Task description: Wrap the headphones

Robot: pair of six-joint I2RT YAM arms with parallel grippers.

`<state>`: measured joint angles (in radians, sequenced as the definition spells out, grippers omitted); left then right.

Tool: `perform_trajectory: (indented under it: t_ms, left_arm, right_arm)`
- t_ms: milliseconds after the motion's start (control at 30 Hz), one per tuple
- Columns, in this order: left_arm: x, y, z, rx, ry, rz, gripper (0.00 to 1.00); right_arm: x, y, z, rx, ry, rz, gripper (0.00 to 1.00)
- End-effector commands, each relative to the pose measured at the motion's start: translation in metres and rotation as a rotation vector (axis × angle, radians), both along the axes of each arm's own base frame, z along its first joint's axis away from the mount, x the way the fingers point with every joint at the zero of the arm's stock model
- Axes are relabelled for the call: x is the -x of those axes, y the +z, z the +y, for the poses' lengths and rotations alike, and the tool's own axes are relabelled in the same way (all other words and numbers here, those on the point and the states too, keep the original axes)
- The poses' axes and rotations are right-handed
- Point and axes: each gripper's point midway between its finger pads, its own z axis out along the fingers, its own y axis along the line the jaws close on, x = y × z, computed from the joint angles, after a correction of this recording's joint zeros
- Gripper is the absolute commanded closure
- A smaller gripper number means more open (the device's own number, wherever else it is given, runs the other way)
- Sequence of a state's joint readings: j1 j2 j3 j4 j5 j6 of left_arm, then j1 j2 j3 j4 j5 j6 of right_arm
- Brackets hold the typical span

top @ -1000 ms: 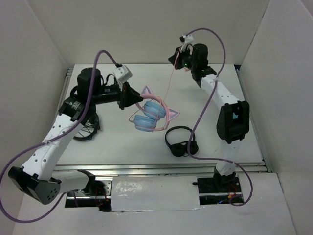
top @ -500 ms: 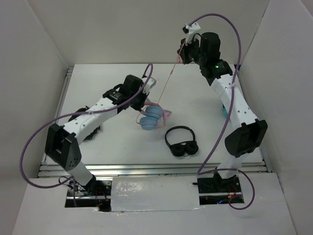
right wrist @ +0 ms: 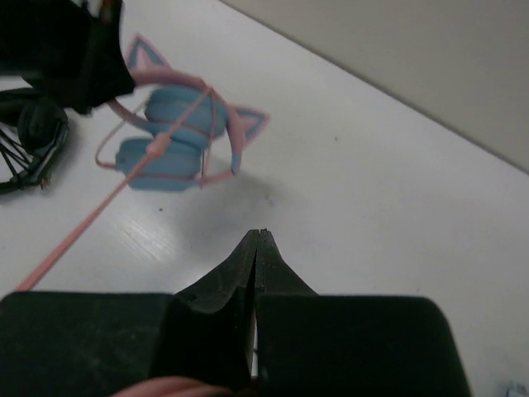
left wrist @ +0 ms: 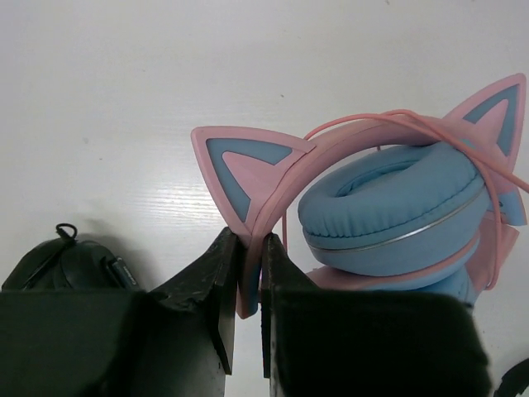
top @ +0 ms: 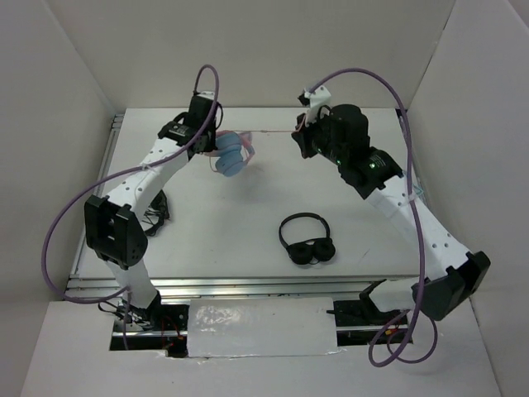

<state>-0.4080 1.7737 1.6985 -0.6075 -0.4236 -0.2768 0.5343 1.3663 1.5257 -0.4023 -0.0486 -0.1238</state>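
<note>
The headphones (top: 233, 155), with light-blue ear cups and a pink cat-ear headband, hang above the far left of the table. My left gripper (top: 216, 147) is shut on the headband beside one cat ear, as the left wrist view shows (left wrist: 250, 273), with the cups (left wrist: 388, 215) folded together. The thin pink cable (right wrist: 83, 223) wraps over the cups and runs taut toward my right gripper (top: 299, 139). That gripper (right wrist: 259, 236) is shut. The cable passes behind its body and shows pink at its base.
Black headphones (top: 307, 240) lie on the table at the centre right. A black wire bundle (top: 153, 217) lies at the left, under the left arm; it also shows in the right wrist view (right wrist: 33, 141). White walls enclose the table.
My left arm has carried the headphones from the table's middle to the far left. My right gripper has risen.
</note>
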Motion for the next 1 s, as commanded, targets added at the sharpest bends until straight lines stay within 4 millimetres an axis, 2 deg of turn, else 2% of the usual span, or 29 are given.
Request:
perform_trajectory:
  t_ms: [0,33,67,133,167,200,233,333,367,467,567,600,633,700,733,767,800,867,900,967]
  left_arm:
    - [-0.016,0.061,0.049,0.11,0.19,-0.169,1.0]
    - [-0.018,0.067,0.056,0.129,0.208,-0.182,1.0]
    - [-0.02,0.081,0.066,0.163,0.221,-0.216,1.0]
    - [-0.023,0.098,0.072,0.209,0.218,-0.259,1.0]
    - [-0.024,0.116,0.074,0.25,0.196,-0.302,1.0]
    - [-0.025,0.125,0.078,0.28,0.21,-0.325,1.0]
    - [-0.023,0.138,0.082,0.296,0.216,-0.354,1.0]
    - [-0.023,0.168,0.098,0.335,0.278,-0.435,1.0]
    - [-0.022,0.183,0.104,0.347,0.293,-0.473,1.0]
    - [-0.02,0.203,0.12,0.382,0.36,-0.54,1.0]
    - [-0.019,0.218,0.114,0.478,0.304,-0.588,1.0]
    - [-0.017,0.222,0.1,0.531,0.219,-0.584,1.0]
    - [-0.015,0.228,0.097,0.571,0.174,-0.618,1.0]
    - [-0.008,0.234,0.078,0.674,0.057,-0.612,1.0]
    - [-0.001,0.246,0.08,0.704,0.026,-0.649,1.0]
    - [0.003,0.252,0.076,0.753,-0.004,-0.657,1.0]
    - [0.012,0.263,0.077,0.784,-0.067,-0.681,1.0]
    - [0.021,0.276,0.072,0.845,-0.135,-0.693,1.0]
    - [0.033,0.286,0.059,0.875,-0.246,-0.692,1.0]
    - [0.044,0.301,0.056,0.922,-0.334,-0.711,1.0]
  right_arm:
    - [0.013,0.02,-0.018,-0.138,-0.088,-0.045,1.0]
    - [0.021,0.037,-0.021,-0.174,-0.085,-0.078,1.0]
    - [0.027,0.002,-0.013,-0.143,-0.038,-0.012,1.0]
    - [0.037,-0.015,-0.008,-0.193,-0.016,0.058,1.0]
    - [0.041,-0.04,-0.005,-0.181,-0.005,0.115,1.0]
    - [0.049,-0.056,0.002,-0.182,0.039,0.166,1.0]
    - [0.054,-0.081,0.006,-0.16,0.061,0.224,1.0]
    - [0.072,-0.118,0.023,-0.165,0.163,0.336,1.0]
    - [0.082,-0.14,0.027,-0.163,0.19,0.395,1.0]
    - [0.102,-0.165,0.046,-0.165,0.3,0.443,1.0]
    - [0.116,-0.177,0.07,-0.169,0.45,0.467,1.0]
    - [0.122,-0.174,0.08,-0.189,0.527,0.455,1.0]
    - [0.122,-0.173,0.086,-0.195,0.556,0.451,1.0]
    - [0.115,-0.186,0.092,-0.195,0.564,0.496,1.0]
    - [0.104,-0.178,0.098,-0.212,0.565,0.471,1.0]
    - [0.094,-0.19,0.097,-0.214,0.544,0.505,1.0]
    - [0.09,-0.19,0.099,-0.237,0.553,0.525,1.0]
    - [0.076,-0.202,0.1,-0.267,0.554,0.55,1.0]
    - [0.073,-0.207,0.1,-0.283,0.559,0.565,1.0]
    - [0.068,-0.221,0.1,-0.328,0.564,0.628,1.0]
